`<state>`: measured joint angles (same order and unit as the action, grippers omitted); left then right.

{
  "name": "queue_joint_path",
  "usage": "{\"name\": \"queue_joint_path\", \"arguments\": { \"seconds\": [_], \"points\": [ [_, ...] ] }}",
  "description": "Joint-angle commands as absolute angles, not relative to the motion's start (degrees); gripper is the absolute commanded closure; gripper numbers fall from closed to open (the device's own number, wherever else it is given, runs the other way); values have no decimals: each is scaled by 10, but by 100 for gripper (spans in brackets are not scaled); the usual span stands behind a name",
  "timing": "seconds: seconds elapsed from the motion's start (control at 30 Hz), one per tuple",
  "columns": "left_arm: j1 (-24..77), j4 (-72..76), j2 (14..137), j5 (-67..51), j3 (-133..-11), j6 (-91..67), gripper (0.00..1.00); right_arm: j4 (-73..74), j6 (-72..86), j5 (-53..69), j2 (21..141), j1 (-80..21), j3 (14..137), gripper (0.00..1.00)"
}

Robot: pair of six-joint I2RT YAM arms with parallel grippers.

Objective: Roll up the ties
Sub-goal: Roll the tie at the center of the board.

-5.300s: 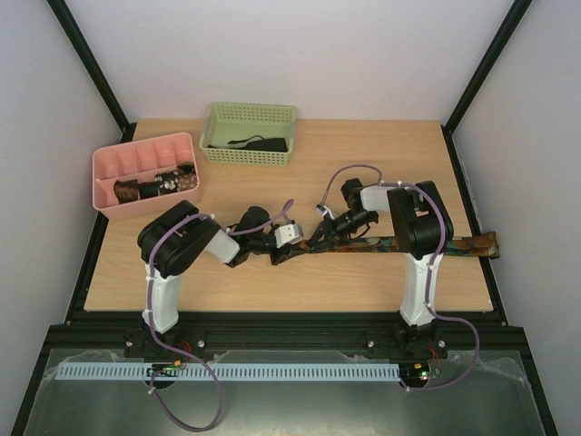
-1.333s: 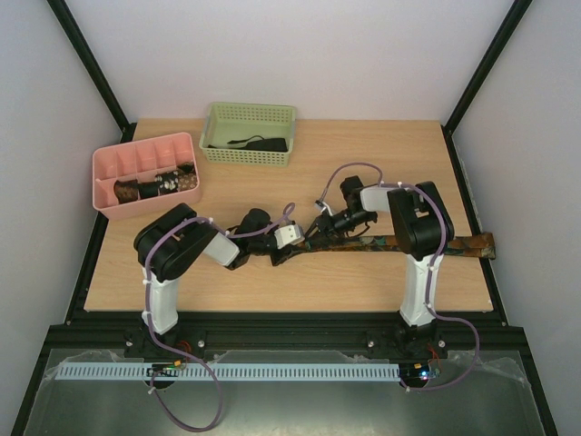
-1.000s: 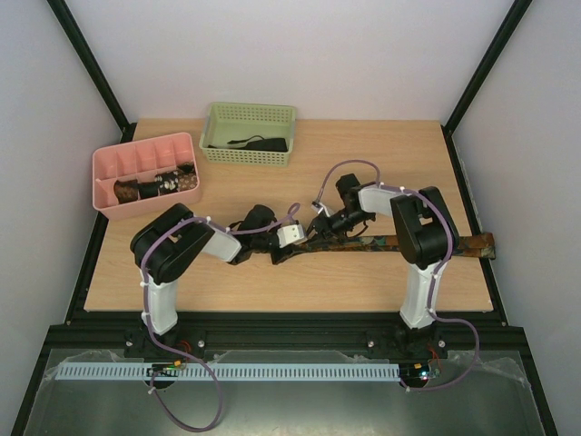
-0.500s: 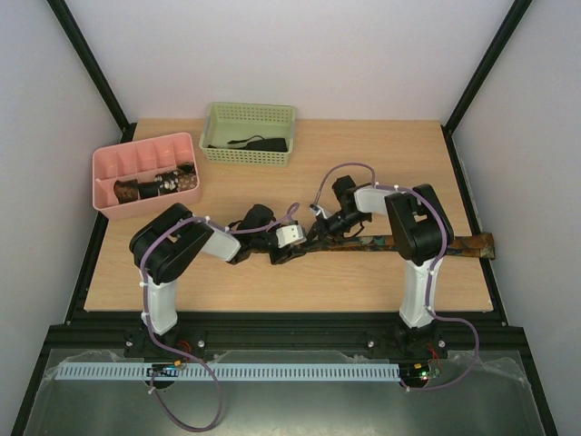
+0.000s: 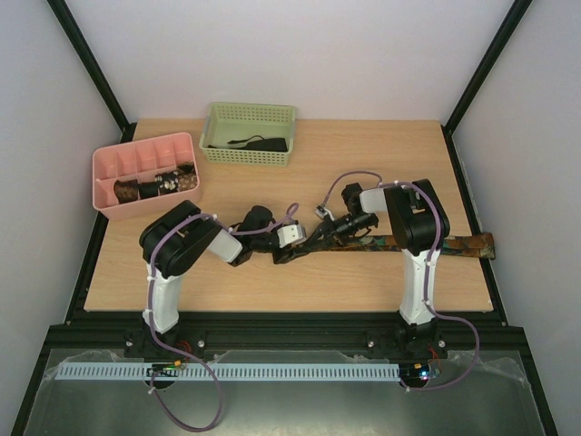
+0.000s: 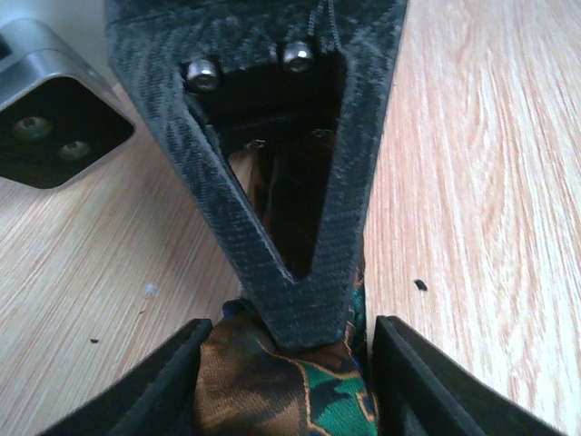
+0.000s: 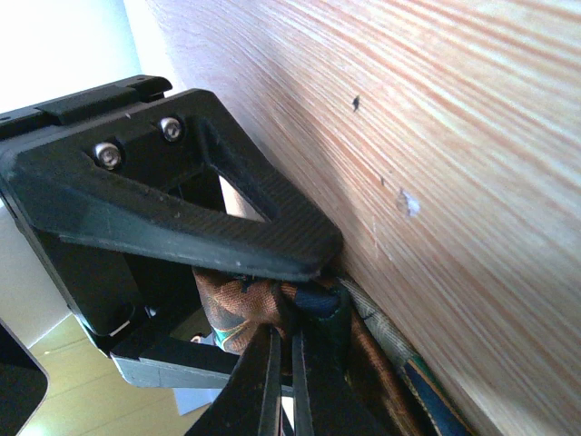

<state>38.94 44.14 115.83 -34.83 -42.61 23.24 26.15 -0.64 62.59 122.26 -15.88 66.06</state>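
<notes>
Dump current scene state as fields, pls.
tie: mottled strip flat across table, one end bunched between the grippers
left gripper: fingers apart, tie fabric between
right gripper: fingers shut at bunched end
pink tray: rolled ties inside
green basket: one dark tie inside

Black-and-white arms [image 5: 182, 250] (purple cables [image 5: 356, 174])

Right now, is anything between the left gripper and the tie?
Nothing visible. The left gripper has its fingers on either side of the tie, and the fabric fills the gap between them. The right gripper is shut on the same fabric and meets the left one head-on.
</notes>
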Motion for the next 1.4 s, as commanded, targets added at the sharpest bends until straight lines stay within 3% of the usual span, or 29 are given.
{"name": "queue_joint_path", "arguments": {
  "seconds": [0.0,0.1,0.37,0.7,1.07,1.17,1.37],
  "points": [
    [392,372,1187,-322,-418,250,56,291,-19,573,1250,-155,661,98],
    [386,347,1172,-313,-403,263,64,294,-14,582,1234,-153,661,99],
    [379,299,1159,-296,-406,273,66,316,-7,576,1192,-136,650,99],
    [376,309,1157,-329,-402,271,49,312,0,468,1201,-132,636,99],
    [389,469,1202,-362,-426,174,37,310,-21,430,1221,-133,632,99],
    [399,476,1222,-365,-442,176,41,302,-20,431,1227,-132,634,99],
    [397,396,1190,-322,-424,244,67,297,-25,446,1249,-142,666,98]
  ]
}}
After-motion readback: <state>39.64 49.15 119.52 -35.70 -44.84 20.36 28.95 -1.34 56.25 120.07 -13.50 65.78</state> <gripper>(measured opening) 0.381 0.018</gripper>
